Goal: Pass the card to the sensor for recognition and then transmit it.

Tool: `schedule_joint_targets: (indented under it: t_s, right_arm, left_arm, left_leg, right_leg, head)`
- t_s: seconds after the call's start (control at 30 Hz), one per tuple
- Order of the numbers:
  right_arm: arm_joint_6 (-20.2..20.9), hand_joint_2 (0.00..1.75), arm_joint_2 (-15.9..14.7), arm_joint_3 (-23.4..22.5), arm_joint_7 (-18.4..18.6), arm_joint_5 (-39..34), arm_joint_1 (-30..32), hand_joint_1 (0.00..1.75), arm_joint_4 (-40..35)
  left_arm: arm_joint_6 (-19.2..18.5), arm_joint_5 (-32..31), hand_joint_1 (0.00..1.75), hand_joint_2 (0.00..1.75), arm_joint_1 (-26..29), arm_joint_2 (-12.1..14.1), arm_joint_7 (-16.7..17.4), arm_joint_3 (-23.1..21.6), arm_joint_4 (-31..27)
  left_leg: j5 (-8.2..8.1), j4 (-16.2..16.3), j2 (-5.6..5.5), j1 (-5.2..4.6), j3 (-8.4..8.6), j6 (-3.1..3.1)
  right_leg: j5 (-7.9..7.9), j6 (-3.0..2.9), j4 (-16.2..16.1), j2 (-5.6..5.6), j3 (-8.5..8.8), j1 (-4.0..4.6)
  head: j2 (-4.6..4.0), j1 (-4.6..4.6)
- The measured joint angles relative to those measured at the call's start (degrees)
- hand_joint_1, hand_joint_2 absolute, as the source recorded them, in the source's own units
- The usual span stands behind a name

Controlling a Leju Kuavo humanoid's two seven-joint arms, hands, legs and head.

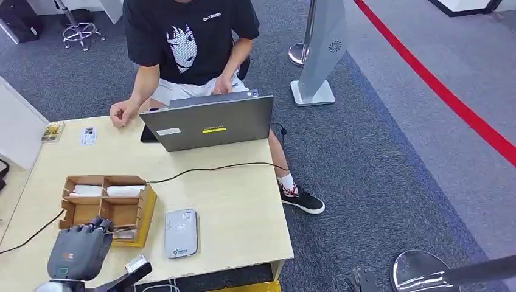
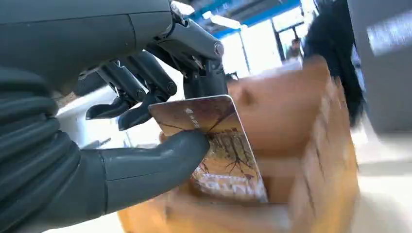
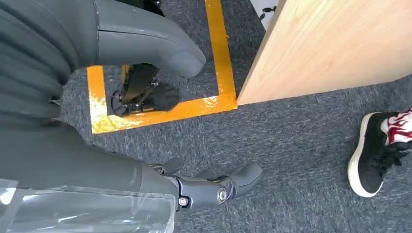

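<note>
left hand (image 1: 79, 250) sits at the near left corner of the table (image 1: 243, 213), its fingers over the near edge of the wooden card box (image 1: 106, 207). the left wrist view shows the thumb (image 2: 160, 160) pressing a patterned card (image 2: 218, 145) against the darker fingers (image 2: 145, 92), so this hand is clamped on the card, which stands tilted just above the box's near compartment. whether the card's lower edge touches the box cannot be told.

right hand (image 3: 145, 121) hangs beside the table over the floor, thumb and fingers apart with nothing between them.

the table is pale wood, light and plain. just right of the box lies the grey sensor (image 1: 181, 232), flat, with a printed logo at its near end. the box's far compartments hold white card stacks (image 1: 106, 190). a black cable (image 1: 207, 169) runs across the tabletop from the box side toward the right edge. at the far side stands an open grey laptop (image 1: 210, 121), its lid back facing the robot, with a yellow sticker on it. a small tag (image 1: 88, 135) and a little yellow item (image 1: 53, 131) lie at the far left.

behind the laptop a person (image 1: 188, 42) in a black printed t-shirt and white shorts sits, one hand on the table, one foot in a black shoe (image 1: 302, 199) beside the table leg.

the floor is blue-grey carpet (image 1: 377, 170) with a red line (image 1: 438, 91) running diagonally at the right and yellow tape (image 3: 160, 109) near the table's corner. a white stand (image 1: 319, 55) rises beyond the table.
</note>
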Motion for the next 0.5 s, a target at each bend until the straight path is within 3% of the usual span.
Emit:
schedule_joint_targets:
  t_s: [0.2,0.5]
  right_arm:
    - [-0.15,1.75,0.0,-0.44,0.0,3.76,-0.43,0.0,0.79]
    - [-0.06,1.75,-0.39,-2.34,-2.86,7.78,-2.36,0.0,4.81]
  left_arm:
    - [-7.53,1.75,1.75,1.75,-11.78,2.32,1.9,2.73,-5.1]
    - [-11.94,1.53,1.75,1.75,-22.6,5.03,4.28,4.04,-5.08]
  left_leg:
    - [0.16,0.0,-0.18,0.09,-0.04,-0.18]
    - [0.18,0.01,-0.12,0.14,-0.03,-0.22]
  right_leg:
    - [0.1,-0.14,0.04,-0.15,0.06,0.09]
    - [0.11,-0.17,0.06,-0.05,-0.03,0.14]
  head:
    - [0.0,0.02]
    - [0.0,0.04]
